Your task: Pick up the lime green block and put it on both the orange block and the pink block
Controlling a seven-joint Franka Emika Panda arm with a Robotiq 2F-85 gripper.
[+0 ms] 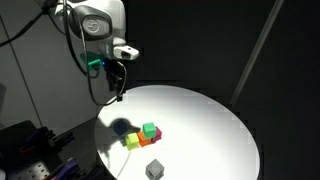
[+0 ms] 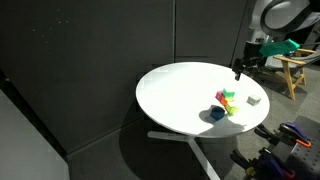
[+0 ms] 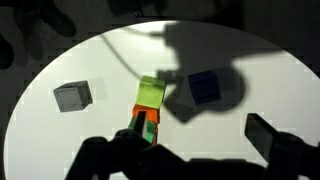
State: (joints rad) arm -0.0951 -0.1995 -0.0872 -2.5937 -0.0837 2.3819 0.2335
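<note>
Jaws: spread wide; gripper (image 1: 117,88) hangs above the table (image 1: 215,120) edge.
Green block (image 1: 150,129): well apart, down toward the table's middle, by the orange block (image 1: 144,142).

Block cluster (image 1: 143,135) on table (image 1: 210,120); lone cube (image 1: 153,169) apart, nearer edge.

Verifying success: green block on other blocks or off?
On: green block tops the cluster in both exterior views; claw hangs clear above.

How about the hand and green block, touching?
Apart: an exterior view shows the hand hanging clear above the table, away from the green block.
</note>
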